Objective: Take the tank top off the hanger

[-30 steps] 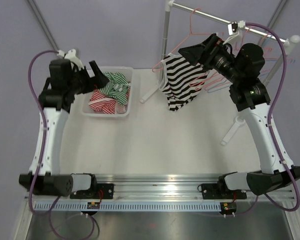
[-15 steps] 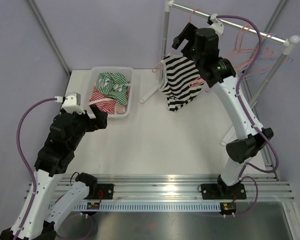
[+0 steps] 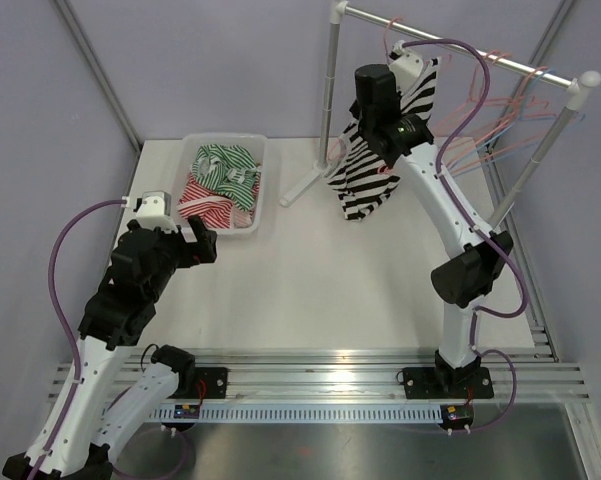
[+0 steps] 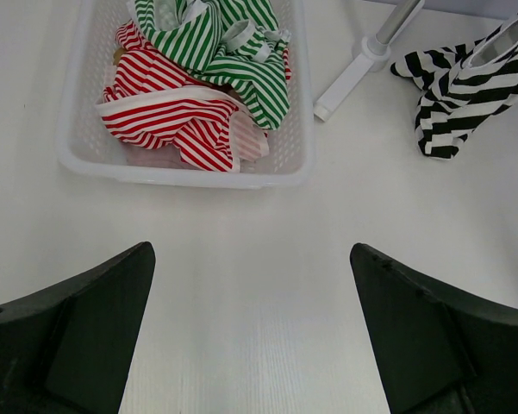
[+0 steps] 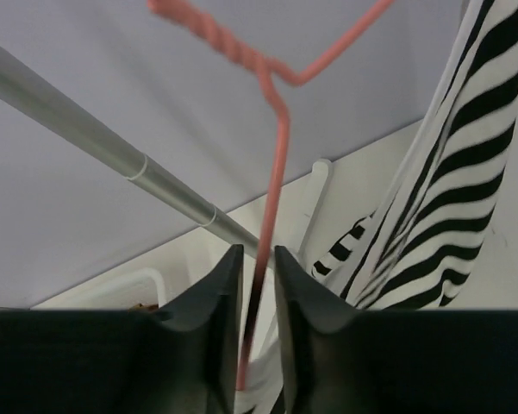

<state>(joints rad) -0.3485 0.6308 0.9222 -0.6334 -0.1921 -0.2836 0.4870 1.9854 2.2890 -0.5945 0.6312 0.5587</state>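
Right claw (image 5: 257, 259) is up at the rack, fingers pulled in close on either side of one thin shoulder wire of the pink hanger (image 5: 276, 172). The wire sits right in the slot between them, but honestly I can't tell if they're pinching it or just bracketing it. The hanger's twisted top sits up by the metal rail (image 5: 112, 151).

The black and white striped tank top (image 3: 365, 180) is still on that hanger. It hangs at the far side of the table (image 3: 330, 280), off to the right of the white basket (image 4: 190, 177), with its low end down close to the tabletop.

Left claw (image 4: 250, 254) is spread wide with nothing in it, hovering over bare table just in front of the basket, which holds red striped (image 4: 181, 112) and green striped (image 4: 233, 52) clothes.
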